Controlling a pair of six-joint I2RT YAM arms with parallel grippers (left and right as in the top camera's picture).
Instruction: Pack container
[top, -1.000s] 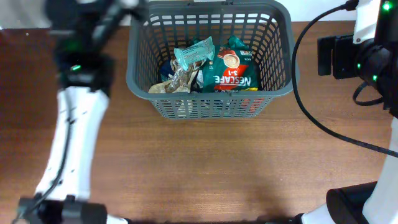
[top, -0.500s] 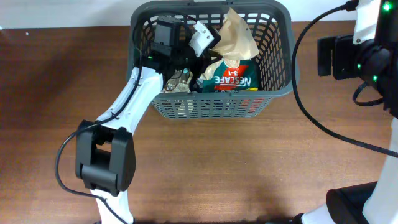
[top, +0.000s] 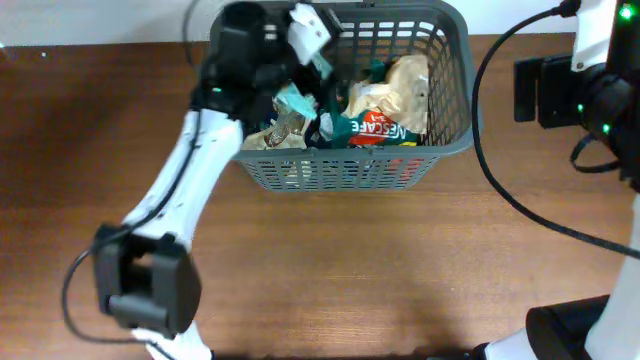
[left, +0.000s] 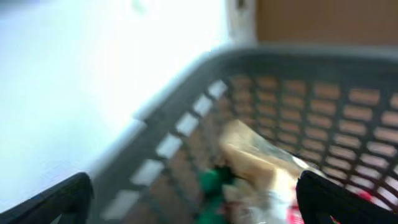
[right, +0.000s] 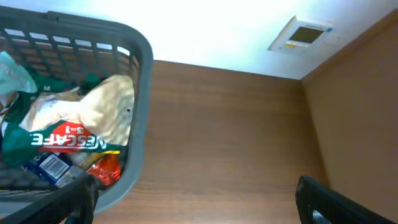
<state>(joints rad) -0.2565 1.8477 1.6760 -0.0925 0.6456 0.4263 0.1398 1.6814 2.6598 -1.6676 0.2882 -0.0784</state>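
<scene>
Container (top: 400, 150): dark grey lattice basket, upper centre of the overhead frame, standing on the brown table (top: 350, 260) against its far edge. Contents: green Nescafé packet (top: 375, 128) at lower centre, tan packet (top: 400, 85) lying above it and leaning towards the right wall, teal packet (top: 297, 100) at left centre, clear crinkled packet (top: 280, 130) in the lower left corner. Left gripper (top: 308, 35): above the upper left corner of the basket. In the blurred left wrist view its two dark fingertips sit at the bottom corners of the frame, wide apart, with nothing between them. Left arm (top: 190, 180): runs diagonally from lower left up to the basket rim. Right gripper (right: 199, 202): spread and empty, out at the right of the table, well apart from the basket, which appears at the left of its view. Right arm (top: 600, 100): at the right edge of the overhead frame. Step in hand, as judged: the tan packet is let go and the left arm is due to come clear. Method advised: rise straight up first, jaws kept wide, and swing left only once the fingertips are above the rim. The slotted wall and the teal packet lie close beneath and could snag. Check advised: that the tan packet has settled below the rim. No further packet is seen outside the basket, so the packing looks close to complete.
</scene>
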